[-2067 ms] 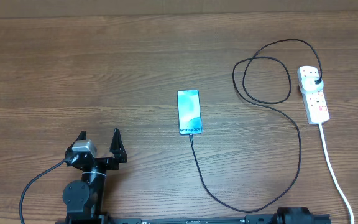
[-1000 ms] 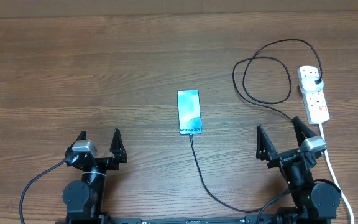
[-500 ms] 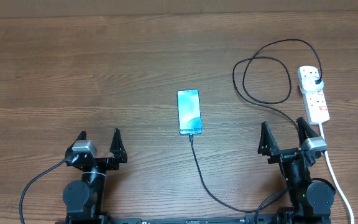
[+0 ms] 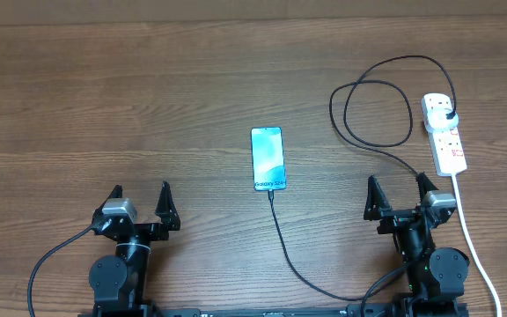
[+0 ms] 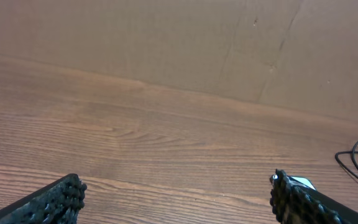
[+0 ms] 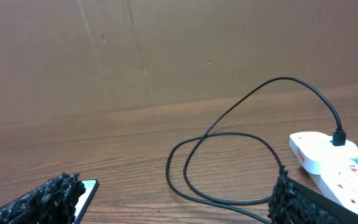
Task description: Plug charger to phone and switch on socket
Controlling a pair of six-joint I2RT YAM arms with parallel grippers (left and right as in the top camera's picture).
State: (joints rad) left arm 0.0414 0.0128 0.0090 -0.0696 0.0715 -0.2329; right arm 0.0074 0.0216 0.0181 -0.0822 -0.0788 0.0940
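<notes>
- The slim, blue-screened smartphone (image 4: 268, 159) lies in the middle of the wooden desk (image 4: 104, 97). The thin black charger cable (image 4: 276, 218) meets its near end, and its plug head (image 4: 448, 115) sits in the white power strip (image 4: 447, 148).
- The left claw (image 4: 141, 188) and right claw (image 4: 397, 180) are both released, grasping nothing.
- Best next move: the right claw presses the red switch (image 4: 448, 135) with one fingertip, clear of the cable.

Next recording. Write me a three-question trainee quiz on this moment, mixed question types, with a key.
1. Open or shut: how do the left gripper and the right gripper stand?
2. True or false: the plug head of the charger sits in the far end of the socket.
3. The charger's cable meets the phone at: A) the edge nearest the robot, B) the far edge, C) its left side.

Key: 1 open, both holding nothing; 2 true; 3 A.
</notes>
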